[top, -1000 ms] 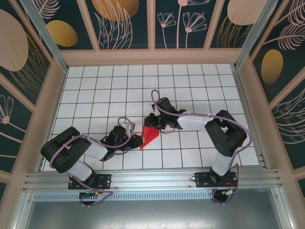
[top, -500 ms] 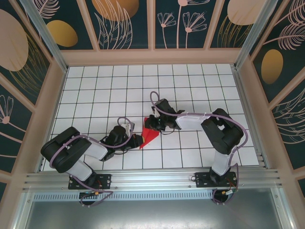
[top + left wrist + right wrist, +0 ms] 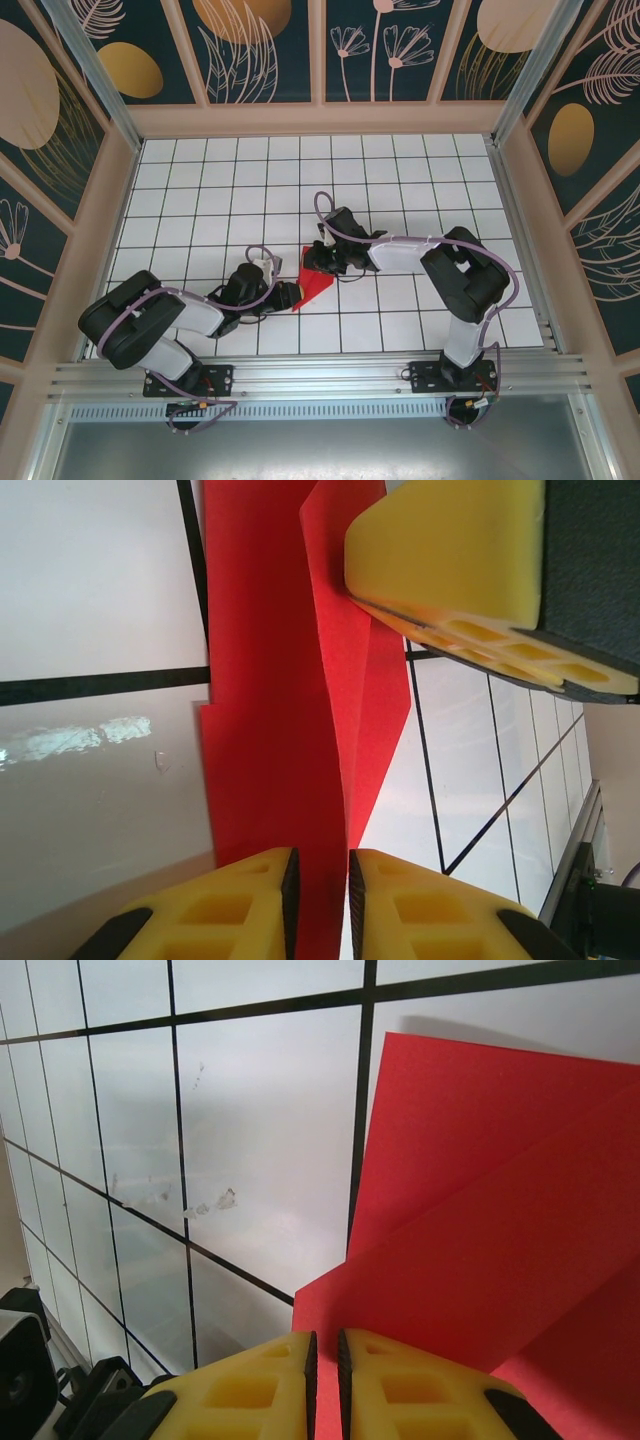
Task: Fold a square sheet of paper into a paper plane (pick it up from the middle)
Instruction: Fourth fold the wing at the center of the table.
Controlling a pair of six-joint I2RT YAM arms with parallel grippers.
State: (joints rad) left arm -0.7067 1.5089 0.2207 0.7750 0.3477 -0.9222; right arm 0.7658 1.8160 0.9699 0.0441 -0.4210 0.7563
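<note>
Red square sheet of paper [image 3: 315, 283], already creased into a small triangle, is seen just below the centre of the top view, lying on the white grid-tiled table [image 3: 200, 200] between the two grippers. In the left wrist view it runs as a long folded strip from the top edge down to the bottom centre.

Left gripper [image 3: 288, 293]: over the last second its jaws have been eased from fully together to a narrow gap. In the left wrist view the fold is seen passing through that gap [image 3: 323, 862], and the gap looks wider than the thin paper. The left arm's elbow has also been shifted slightly toward the lower left of the top view.

Right gripper [image 3: 318, 264]: no change is noted. In the right wrist view its pads [image 3: 250, 1390] are held almost together at the bottom centre, parted a little over the paper. One yellow pad [image 3: 450, 550] is seen resting on the strip at the upper right of the left wrist view.

Interpretation: a crease is judged to have just been pressed and is now being closed on again by the left side while the sheet is anchored by the right. Further folds remain before a paper plane is formed.
</note>
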